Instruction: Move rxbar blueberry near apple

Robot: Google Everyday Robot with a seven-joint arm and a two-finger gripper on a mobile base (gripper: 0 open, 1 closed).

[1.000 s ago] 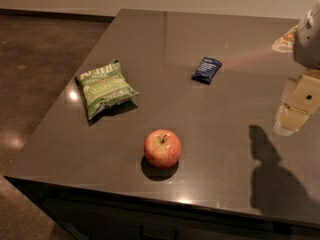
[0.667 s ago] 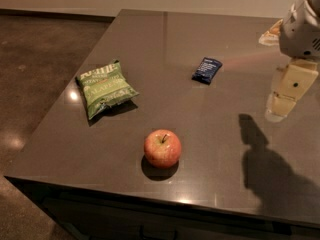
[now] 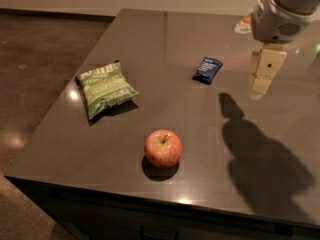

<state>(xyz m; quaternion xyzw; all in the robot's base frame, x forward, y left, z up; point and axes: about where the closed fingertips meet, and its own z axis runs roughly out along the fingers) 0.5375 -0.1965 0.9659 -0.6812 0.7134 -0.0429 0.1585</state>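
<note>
Small flat dark-navy rxbar blueberry wrapper [image 3: 207,70] w/ pale print, lying angled on dark grey tabletop [image 3: 150,44], well apart from round red-yellow apple [image 3: 163,148] nr front edge, beige gripper [image 3: 261,85] hovering near bar, open and empty, green chip bag [image 3: 105,87] far side.

green chip bag [image 3: 105,88]: flat, tbl left side | dark tabletop [image 3: 165,44] | pale obj [image 3: 243,25]: far edge, unclear | floor [image 3: 35,59]: left

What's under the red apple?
Just the dark table and the shadow of the apple. The spot it sits on is hidden. The gripper hangs at the right, beside the blue rxbar.
</note>
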